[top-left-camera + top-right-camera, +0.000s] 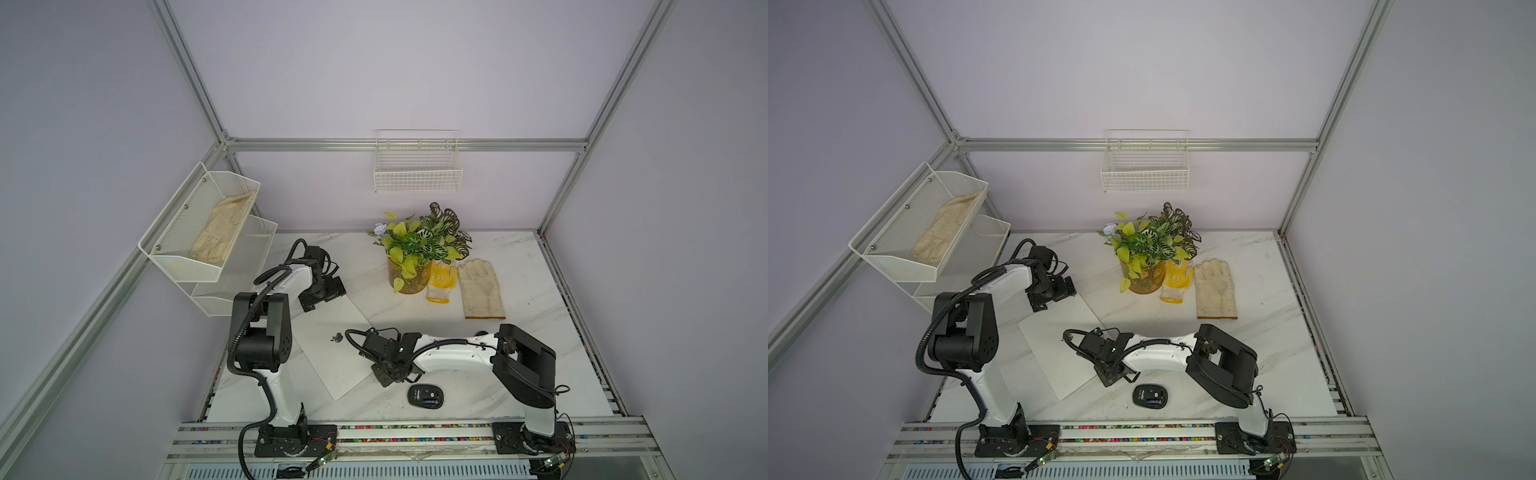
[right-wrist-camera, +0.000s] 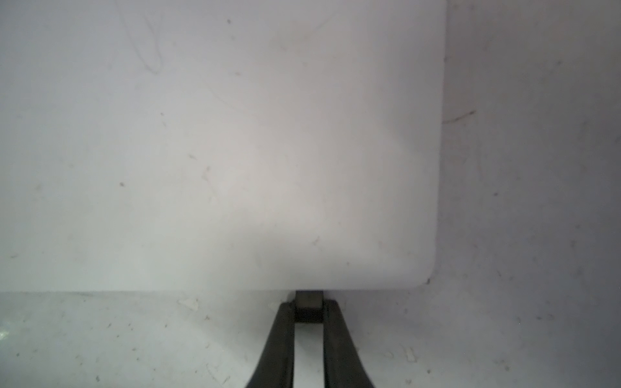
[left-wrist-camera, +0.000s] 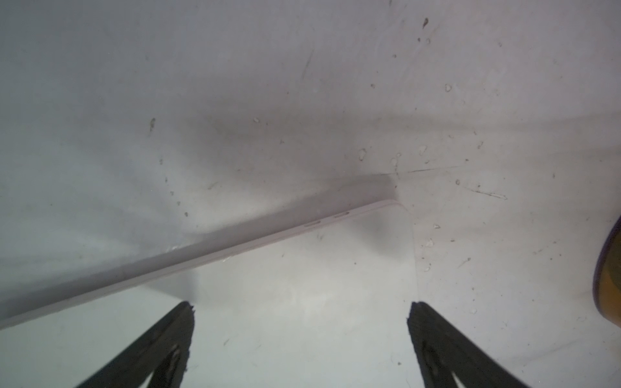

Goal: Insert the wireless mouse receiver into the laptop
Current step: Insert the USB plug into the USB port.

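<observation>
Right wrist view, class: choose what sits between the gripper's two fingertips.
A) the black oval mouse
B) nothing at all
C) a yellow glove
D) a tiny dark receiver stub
D: the right gripper is shut on the wireless mouse receiver, a small dark stub whose front end sits at the edge of the laptop.

I see my right end effector [image 2: 309, 306] pinching the wireless mouse receiver [image 2: 309, 302], its front end meeting the laptop [image 2: 218, 151] edge near a rounded corner, above the scuffed table [image 2: 521, 201].
</observation>
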Tool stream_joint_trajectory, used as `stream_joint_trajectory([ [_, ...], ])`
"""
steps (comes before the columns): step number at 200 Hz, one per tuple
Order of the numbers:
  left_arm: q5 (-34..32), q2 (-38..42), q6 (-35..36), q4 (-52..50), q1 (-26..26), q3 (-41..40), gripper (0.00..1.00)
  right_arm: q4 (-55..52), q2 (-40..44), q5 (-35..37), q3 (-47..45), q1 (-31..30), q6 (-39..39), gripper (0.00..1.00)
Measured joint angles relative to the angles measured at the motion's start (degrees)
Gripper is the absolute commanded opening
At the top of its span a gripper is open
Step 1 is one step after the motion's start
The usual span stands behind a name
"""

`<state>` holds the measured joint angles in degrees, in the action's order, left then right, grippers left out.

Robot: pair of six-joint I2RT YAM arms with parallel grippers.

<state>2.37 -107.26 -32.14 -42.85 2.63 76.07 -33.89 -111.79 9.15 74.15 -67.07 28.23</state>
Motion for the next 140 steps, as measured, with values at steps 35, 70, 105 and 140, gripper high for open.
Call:
stream_joint_trajectory([
  [35, 0.0, 0.0, 0.0, 0.0, 0.0, 0.0, 1.00, 0.0, 0.0, 0.0, 0.0, -0.1, -0.4, 0.16],
  [70, 0.0, 0.0, 0.0, 0.0, 0.0, 0.0, 1.00, 0.1, 0.0, 0.0, 0.0, -0.1, -1.4, 0.16],
  [105, 0.0, 0.0, 0.0, 0.0, 0.0, 0.0, 1.00, 0.9, -0.1, -0.7, 0.0, -0.1, -1.9, 0.16],
  [140, 0.0, 0.0, 0.0, 0.0, 0.0, 0.0, 1.00, 1.0, -0.1, -1.1, 0.0, -0.3, -2.3, 0.16],
])
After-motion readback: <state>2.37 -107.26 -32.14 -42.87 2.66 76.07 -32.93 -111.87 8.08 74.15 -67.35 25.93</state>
